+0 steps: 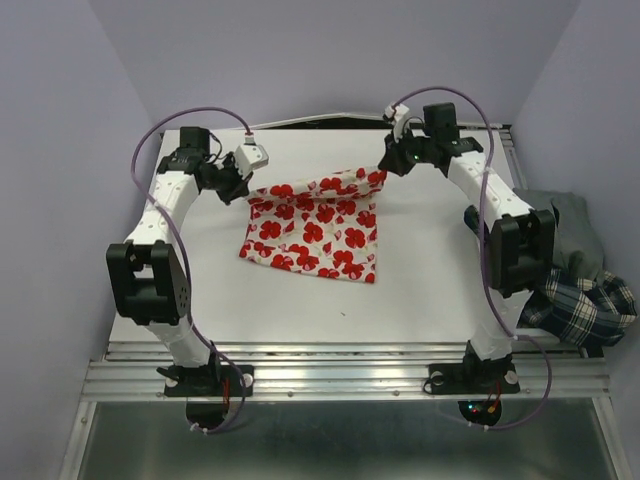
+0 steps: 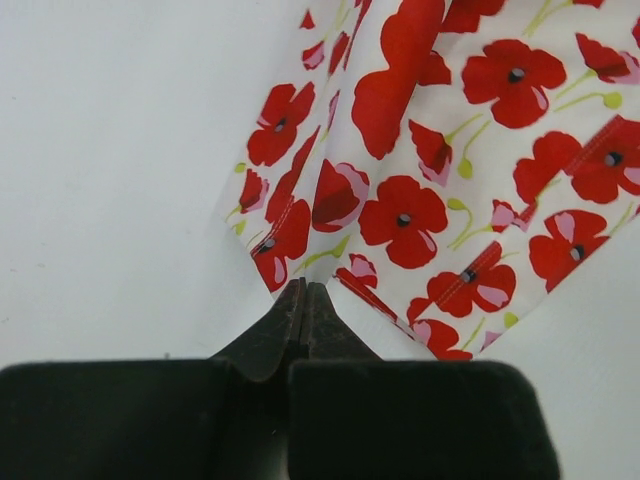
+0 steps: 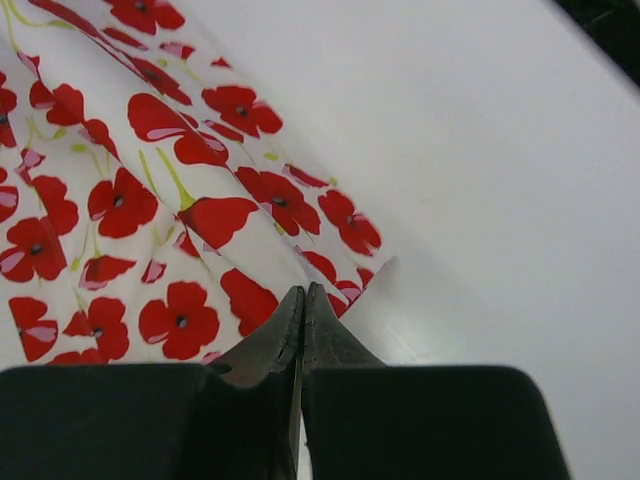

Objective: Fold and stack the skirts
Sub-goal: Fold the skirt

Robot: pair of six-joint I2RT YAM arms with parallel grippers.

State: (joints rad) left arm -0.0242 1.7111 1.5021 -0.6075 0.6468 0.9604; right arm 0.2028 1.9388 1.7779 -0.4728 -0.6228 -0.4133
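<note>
From above, the poppy-print skirt (image 1: 315, 235) sits on the white table (image 1: 420, 300), in the far half and a little left of the middle. The left gripper (image 1: 243, 188) is at its far left corner and the right gripper (image 1: 385, 168) at its far right corner. That view does not show how the jaws stand.

The wrist cameras do. On the left, the left gripper (image 2: 303, 290) has its black fingers pressed together on the edge of the poppy-print skirt (image 2: 420, 200), and creases fan out from the pinch. On the right, the right gripper (image 3: 303, 292) is likewise clamped on a corner of the poppy-print skirt (image 3: 120, 200), with bare table (image 3: 480, 150) beside it.

The skirt's long axis runs left to right. Its far edge is stretched between the two pinches, and the near hem lies flat, slanting slightly nearer toward the right.

Only the overhead view takes in the grey skirt (image 1: 575, 225) and the plaid skirt (image 1: 590, 305), heaped at the table's right edge, plaid nearer. Pale lilac walls (image 1: 60, 120) close in on three sides, and metal rails (image 1: 340, 375) run along the near edge.
</note>
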